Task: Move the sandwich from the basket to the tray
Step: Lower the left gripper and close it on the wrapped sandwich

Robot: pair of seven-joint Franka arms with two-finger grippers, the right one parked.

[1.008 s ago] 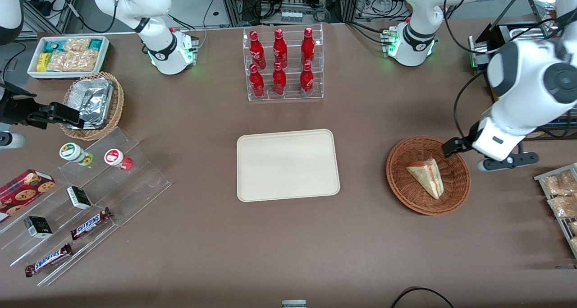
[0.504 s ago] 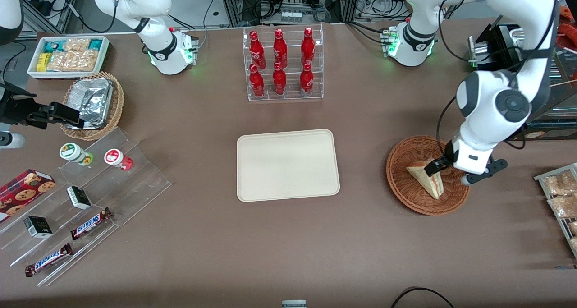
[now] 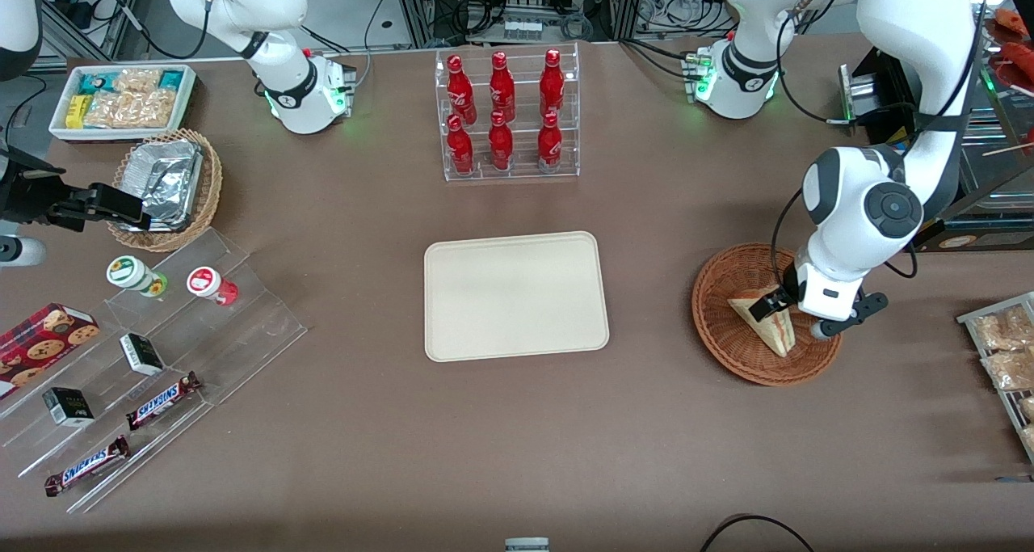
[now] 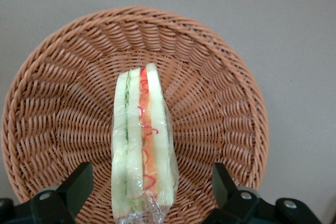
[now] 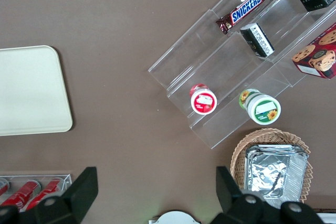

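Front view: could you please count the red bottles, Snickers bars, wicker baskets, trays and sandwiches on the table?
Red bottles: 6
Snickers bars: 2
Wicker baskets: 2
Tray: 1
Sandwich: 1, lying in the reddish-brown basket, with the open pincer straddling it
Total: 12

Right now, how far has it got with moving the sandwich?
Nothing is delivered yet: the sandwich lies in the basket and the tray is bare. In hand is the approach: the hand is open just above the sandwich, one finger on each side. Gripping, lifting and carrying to the tray remain.
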